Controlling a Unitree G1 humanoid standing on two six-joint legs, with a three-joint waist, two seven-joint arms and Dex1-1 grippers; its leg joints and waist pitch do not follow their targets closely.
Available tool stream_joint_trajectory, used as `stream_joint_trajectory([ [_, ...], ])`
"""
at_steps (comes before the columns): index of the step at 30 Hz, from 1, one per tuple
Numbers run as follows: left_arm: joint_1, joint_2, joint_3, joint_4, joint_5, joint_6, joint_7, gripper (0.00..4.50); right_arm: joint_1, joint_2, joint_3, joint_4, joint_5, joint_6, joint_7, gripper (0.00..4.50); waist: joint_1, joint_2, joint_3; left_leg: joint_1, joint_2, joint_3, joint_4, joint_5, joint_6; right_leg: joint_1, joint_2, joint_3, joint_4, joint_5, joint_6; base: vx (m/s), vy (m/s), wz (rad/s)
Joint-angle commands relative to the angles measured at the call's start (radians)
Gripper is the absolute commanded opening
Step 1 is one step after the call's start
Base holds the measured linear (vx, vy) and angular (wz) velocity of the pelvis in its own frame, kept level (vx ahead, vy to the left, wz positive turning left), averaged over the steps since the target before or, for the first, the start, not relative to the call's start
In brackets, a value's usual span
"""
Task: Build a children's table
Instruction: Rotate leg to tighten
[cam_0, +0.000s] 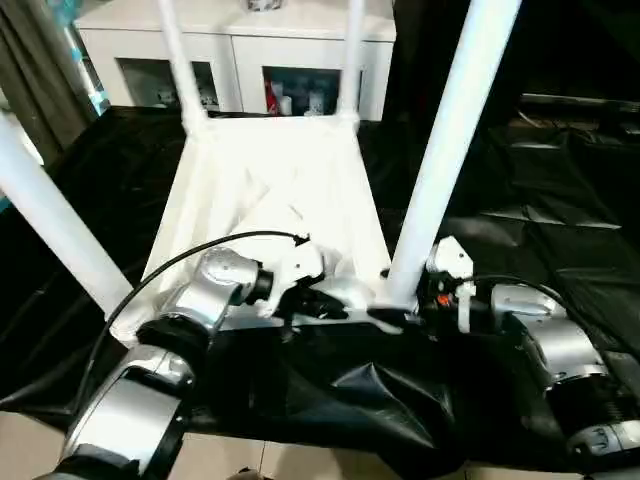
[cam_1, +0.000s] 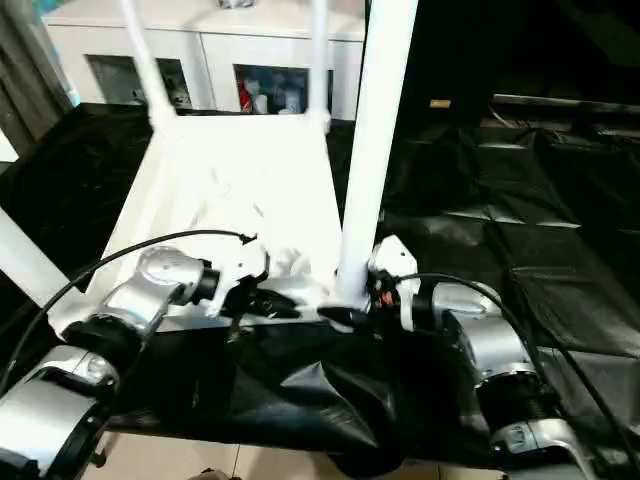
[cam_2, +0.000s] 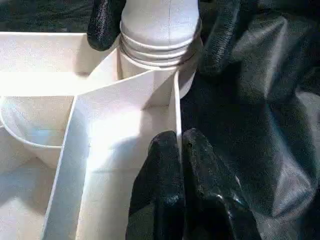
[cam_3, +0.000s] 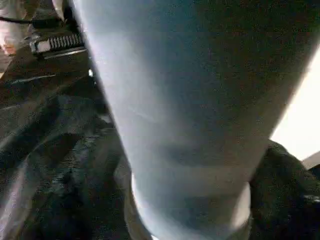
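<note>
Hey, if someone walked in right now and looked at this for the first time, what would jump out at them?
Probably the white children's table, lying upside down on black sheeting with its four legs pointing up. Next, the near right leg, rising big in the foreground, with the right gripper set open around its base at the corner socket. The left gripper is shut on the thin edge wall of the underside nearby, and a white cabinet with glass doors stands behind.
</note>
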Motion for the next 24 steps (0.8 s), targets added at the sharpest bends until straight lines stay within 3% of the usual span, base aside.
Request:
stream_joint_trajectory([
  [1, 0.004, -0.011, 0.01, -0.031, -0.056, -0.013, -0.04, 0.0, 0.004, -0.011, 0.009, -0.022, -0.002, 0.012, 0.02, 3.33, -0.001, -0.019, -0.059, 0.021, 0.045, -0.013, -0.064, -0.138, 0.11, 0.043, -0.042, 0.036, -0.059, -0.031, -0.272, 0.0, 0.0, 0.0],
  [7, 0.01, -0.01, 0.014, -0.044, -0.057, -0.006, -0.035, 0.0, 0.006, -0.002, 0.018, -0.026, 0.012, 0.028, 0.035, 2.79, 0.003, -0.021, -0.06, 0.02, 0.044, -0.013, -0.061, -0.127, 0.118, 0.042, -0.042, 0.034, -0.056, -0.015, -0.275, 0.0, 0.0, 0.0],
  [10, 0.01, -0.012, 0.017, -0.044, -0.055, -0.007, -0.025, 0.0, 0.012, -0.001, 0.021, -0.03, 0.014, 0.032, 0.037, 2.74, 0.003, -0.021, -0.06, 0.02, 0.044, -0.013, -0.061, -0.129, 0.116, 0.042, -0.041, 0.034, -0.056, -0.02, -0.273, 0.0, 0.0, 0.0],
  [14, -0.018, -0.04, 0.035, -0.001, -0.024, -0.003, 0.107, 0.0, 0.029, 0.04, -0.005, -0.007, 0.0, 0.038, -0.074, 2.71, 0.005, -0.021, -0.06, 0.021, 0.045, -0.013, -0.061, -0.123, 0.115, 0.042, -0.041, 0.035, -0.056, -0.016, -0.271, 0.0, 0.0, 0.0],
  [16, -0.033, -0.051, 0.039, 0.023, -0.007, 0.0, 0.17, 0.0, 0.028, 0.061, -0.016, 0.018, -0.018, 0.025, -0.142, 2.71, 0.001, -0.021, -0.058, 0.022, 0.043, -0.013, -0.063, -0.145, 0.1, 0.038, -0.042, 0.035, -0.061, -0.051, -0.264, 0.0, 0.0, 0.0],
  [18, -0.082, -0.103, 0.061, 0.089, 0.02, 0.007, 0.365, 0.0, 0.016, 0.128, -0.043, 0.091, -0.066, 0.022, -0.346, 2.7, -0.008, -0.024, -0.055, 0.026, 0.04, -0.016, -0.069, -0.198, 0.056, 0.037, -0.044, 0.036, -0.073, -0.151, -0.243, 0.0, 0.0, 0.0],
  [21, -0.106, -0.138, 0.064, 0.116, 0.031, 0.026, 0.445, 0.0, 0.01, 0.175, -0.058, 0.121, -0.08, 0.031, -0.455, 2.7, -0.016, -0.026, -0.051, 0.025, 0.038, -0.018, -0.073, -0.23, 0.039, 0.037, -0.046, 0.038, -0.085, -0.234, -0.21, 0.0, 0.0, 0.0],
  [22, -0.12, -0.166, 0.064, 0.13, 0.035, 0.044, 0.491, 0.0, -0.001, 0.214, -0.075, 0.148, -0.085, 0.04, -0.541, 2.7, -0.021, -0.016, -0.048, 0.028, 0.037, -0.021, -0.077, -0.264, 0.027, 0.034, -0.045, 0.038, -0.09, -0.279, -0.196, 0.0, 0.0, 0.0],
  [24, -0.132, -0.195, 0.063, 0.142, 0.039, 0.056, 0.532, 0.0, -0.014, 0.255, -0.093, 0.171, -0.084, 0.05, -0.619, 2.7, -0.03, -0.016, -0.051, 0.029, 0.038, -0.022, -0.081, -0.271, 0.011, 0.033, -0.043, 0.039, -0.09, -0.273, -0.192, 0.0, 0.0, 0.0],
])
